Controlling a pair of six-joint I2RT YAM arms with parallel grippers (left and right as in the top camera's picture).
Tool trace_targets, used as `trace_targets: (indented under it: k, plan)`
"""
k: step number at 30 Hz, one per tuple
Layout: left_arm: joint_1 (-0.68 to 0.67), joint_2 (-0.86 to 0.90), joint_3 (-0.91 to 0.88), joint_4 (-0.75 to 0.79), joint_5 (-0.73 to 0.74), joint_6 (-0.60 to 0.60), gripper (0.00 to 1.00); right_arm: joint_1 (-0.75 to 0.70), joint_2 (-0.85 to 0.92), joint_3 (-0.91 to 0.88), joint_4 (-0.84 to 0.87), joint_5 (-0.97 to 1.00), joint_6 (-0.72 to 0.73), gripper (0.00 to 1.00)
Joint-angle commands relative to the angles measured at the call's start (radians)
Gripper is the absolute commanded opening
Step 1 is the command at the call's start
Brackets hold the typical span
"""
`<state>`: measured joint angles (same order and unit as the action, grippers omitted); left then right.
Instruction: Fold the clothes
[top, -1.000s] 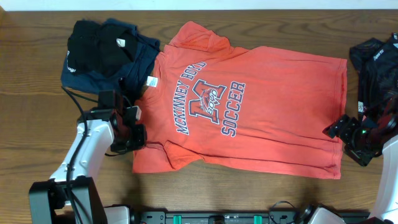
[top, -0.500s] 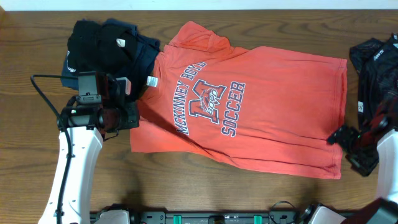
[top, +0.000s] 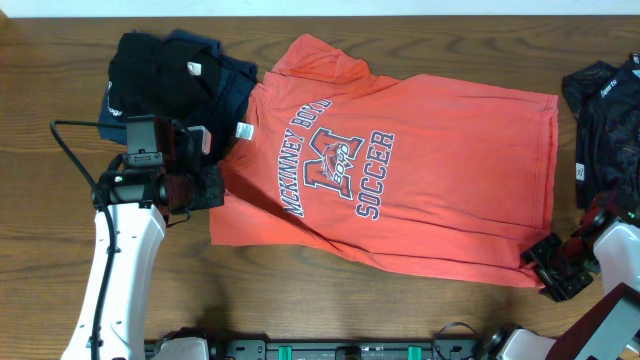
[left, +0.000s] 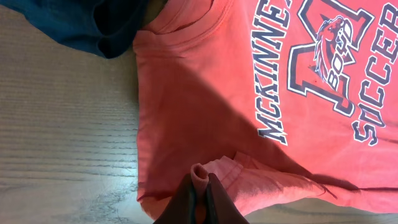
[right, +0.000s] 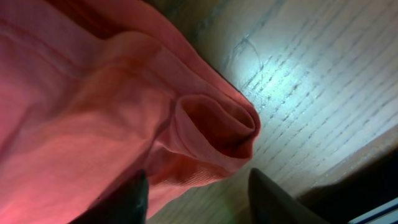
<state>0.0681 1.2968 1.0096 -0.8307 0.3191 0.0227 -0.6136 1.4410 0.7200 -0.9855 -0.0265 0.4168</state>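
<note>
Wooden table, items left to right.
1. Black and navy garments, heaped at the far left corner, touching the shirt's collar side.
2. Left gripper: jaws closed, pinching a raised fold of the shirt's near left edge.
3. Orange-red T-shirt, spread flat at centre, lettering up.
4. Right gripper: fingers partly apart, astride the bunched near-right hem corner; grip cannot be told.
5. Dark garment, right edge.
</note>
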Motion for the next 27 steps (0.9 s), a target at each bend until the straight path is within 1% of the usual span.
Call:
trace_targets:
  k: [1,2,4,14,15,16,17,19,20,27]
  plan:
    - [-0.004,0.002,0.003,-0.003,0.009,-0.008,0.06,-0.01,0.004,-0.008,-0.004,0.002,0.017,0.31]
    - [-0.004,0.002,0.003,-0.003,0.009,-0.008,0.06,-0.01,0.004,-0.008,-0.006,0.007,0.017,0.17]
    - [-0.004,0.002,0.003,-0.003,0.009,-0.008,0.06,-0.01,0.003,-0.007,-0.006,0.02,0.018,0.01]
    - [-0.004,0.002,0.003,-0.004,0.009,-0.008,0.06,-0.069,-0.006,0.02,-0.04,0.023,0.016,0.01]
    - [-0.004,0.002,0.003,-0.004,0.009,-0.008,0.06,-0.073,-0.006,0.019,-0.043,0.023,0.016,0.12]
    - [-0.004,0.002,0.003,-0.004,0.009,-0.008,0.06,-0.075,-0.006,0.019,-0.043,0.024,0.016,0.29]
    - [-0.004,0.002,0.003,-0.004,0.009,-0.008,0.06,-0.075,-0.006,0.019,-0.043,0.027,0.016,0.41]
    - [-0.004,0.002,0.003,-0.004,0.009,-0.008,0.06,-0.075,-0.006,0.018,-0.043,0.031,0.017,0.47]
    - [-0.004,0.002,0.003,-0.004,0.009,-0.008,0.06,-0.075,-0.006,0.017,-0.039,0.035,0.018,0.48]
    - [-0.004,0.002,0.003,-0.006,0.009,-0.008,0.06,-0.075,-0.005,-0.009,0.024,0.037,0.044,0.42]
